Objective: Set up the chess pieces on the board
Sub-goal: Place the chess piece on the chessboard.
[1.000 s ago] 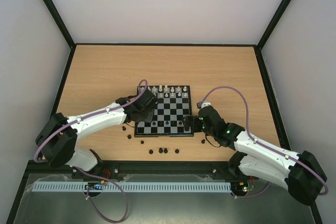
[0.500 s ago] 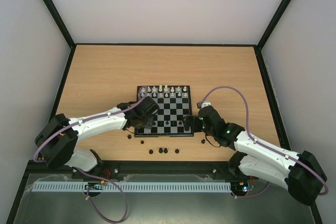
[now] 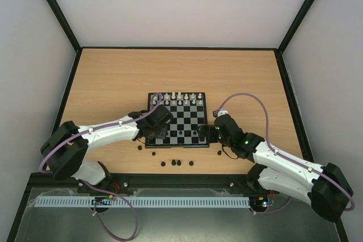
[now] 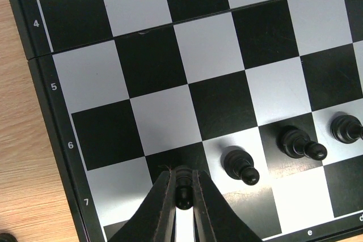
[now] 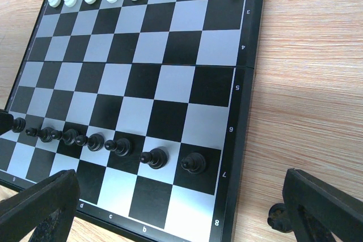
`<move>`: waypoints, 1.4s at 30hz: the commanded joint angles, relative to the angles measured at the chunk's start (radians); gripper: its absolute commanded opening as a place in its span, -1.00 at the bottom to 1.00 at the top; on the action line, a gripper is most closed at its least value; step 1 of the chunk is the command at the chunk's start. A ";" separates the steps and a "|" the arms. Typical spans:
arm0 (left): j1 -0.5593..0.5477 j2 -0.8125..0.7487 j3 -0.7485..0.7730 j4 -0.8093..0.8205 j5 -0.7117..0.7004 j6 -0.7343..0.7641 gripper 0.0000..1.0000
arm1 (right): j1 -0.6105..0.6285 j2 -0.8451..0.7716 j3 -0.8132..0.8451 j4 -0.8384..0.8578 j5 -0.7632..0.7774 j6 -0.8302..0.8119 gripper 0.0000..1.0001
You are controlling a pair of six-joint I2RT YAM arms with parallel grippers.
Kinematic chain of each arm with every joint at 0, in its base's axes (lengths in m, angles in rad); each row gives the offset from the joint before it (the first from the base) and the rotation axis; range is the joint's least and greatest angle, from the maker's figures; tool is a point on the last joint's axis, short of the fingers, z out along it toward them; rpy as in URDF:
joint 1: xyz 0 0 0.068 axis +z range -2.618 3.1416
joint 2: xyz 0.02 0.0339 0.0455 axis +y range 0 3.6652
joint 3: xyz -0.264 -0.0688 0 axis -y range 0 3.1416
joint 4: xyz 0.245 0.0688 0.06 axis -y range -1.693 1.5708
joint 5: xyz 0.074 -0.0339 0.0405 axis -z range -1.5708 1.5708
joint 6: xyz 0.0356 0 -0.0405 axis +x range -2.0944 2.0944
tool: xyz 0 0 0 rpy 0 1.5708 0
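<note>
The board (image 3: 184, 118) lies mid-table, with white pieces (image 3: 177, 98) lined along its far rows. My left gripper (image 3: 160, 133) is over the board's near left corner. In the left wrist view, the left gripper (image 4: 184, 196) is shut on a black pawn (image 4: 183, 181) over a dark square in row 7. Other black pawns (image 4: 240, 164) stand to its right. My right gripper (image 3: 204, 134) is at the near right corner, open and empty (image 5: 181, 219). A row of black pawns (image 5: 154, 157) stands in row 7 before it.
Several loose black pieces (image 3: 177, 163) lie on the wooden table in front of the board. More lie at the left (image 3: 139, 147) and at the right (image 3: 220, 152). One black piece (image 5: 279, 217) sits beside my right finger (image 5: 323, 208).
My left gripper has moved from the board's left middle back toward its near left corner. The right arm has not moved.
</note>
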State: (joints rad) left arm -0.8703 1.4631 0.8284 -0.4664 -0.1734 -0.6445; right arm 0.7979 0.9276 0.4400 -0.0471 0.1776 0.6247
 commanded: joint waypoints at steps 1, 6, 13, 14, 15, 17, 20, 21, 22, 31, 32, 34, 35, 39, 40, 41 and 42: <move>-0.005 0.013 -0.019 0.009 0.005 -0.013 -0.85 | -0.003 -0.009 -0.010 -0.027 0.014 -0.004 0.97; -0.006 0.018 -0.024 0.012 0.003 -0.014 -0.85 | -0.002 -0.010 -0.010 -0.027 0.011 -0.004 0.97; -0.004 0.027 -0.030 0.023 0.006 -0.016 -0.84 | -0.003 -0.011 -0.011 -0.028 0.010 -0.003 0.97; -0.005 0.028 -0.030 0.025 0.007 -0.016 -0.84 | -0.002 -0.012 -0.011 -0.028 0.010 -0.003 0.97; -0.006 0.029 -0.031 0.026 0.008 -0.016 -0.83 | -0.002 -0.012 -0.011 -0.028 0.010 -0.002 0.97; -0.006 0.029 -0.031 0.026 0.008 -0.018 -0.82 | -0.002 -0.012 -0.012 -0.028 0.010 -0.003 0.97; -0.005 0.031 -0.034 0.026 0.008 -0.017 -0.80 | -0.002 -0.010 -0.012 -0.027 0.009 -0.003 0.97; -0.006 0.031 -0.034 0.026 0.008 -0.017 -0.80 | -0.002 -0.010 -0.011 -0.027 0.008 -0.003 0.97; -0.006 0.031 -0.036 0.026 0.007 -0.017 -0.80 | -0.003 -0.010 -0.013 -0.027 0.008 -0.002 0.97; -0.006 0.028 -0.042 0.026 0.008 -0.023 -0.69 | -0.002 -0.010 -0.012 -0.025 0.007 -0.002 0.97; -0.005 0.026 -0.043 0.025 0.008 -0.023 -0.66 | -0.002 -0.009 -0.013 -0.026 0.007 -0.003 0.97; -0.007 0.021 -0.042 0.025 0.008 -0.023 -0.58 | -0.003 -0.010 -0.013 -0.026 0.007 -0.002 0.97; -0.007 0.019 -0.042 0.023 0.007 -0.025 -0.53 | -0.002 -0.009 -0.013 -0.025 0.007 -0.002 0.97; -0.009 -0.002 -0.027 0.008 -0.007 -0.030 -0.40 | -0.002 -0.009 -0.013 -0.024 0.005 -0.002 0.97; -0.010 -0.012 -0.023 0.003 -0.012 -0.032 -0.33 | -0.002 -0.009 -0.012 -0.024 0.005 -0.002 0.97; -0.011 -0.024 -0.018 -0.005 -0.016 -0.033 -0.26 | -0.002 -0.009 -0.013 -0.024 0.005 -0.002 0.97; -0.011 -0.039 -0.013 -0.009 -0.021 -0.035 -0.21 | -0.003 -0.009 -0.012 -0.024 0.006 -0.003 0.97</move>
State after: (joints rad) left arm -0.8734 1.4784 0.7975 -0.4404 -0.1699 -0.6689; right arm 0.7979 0.9276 0.4397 -0.0471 0.1772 0.6250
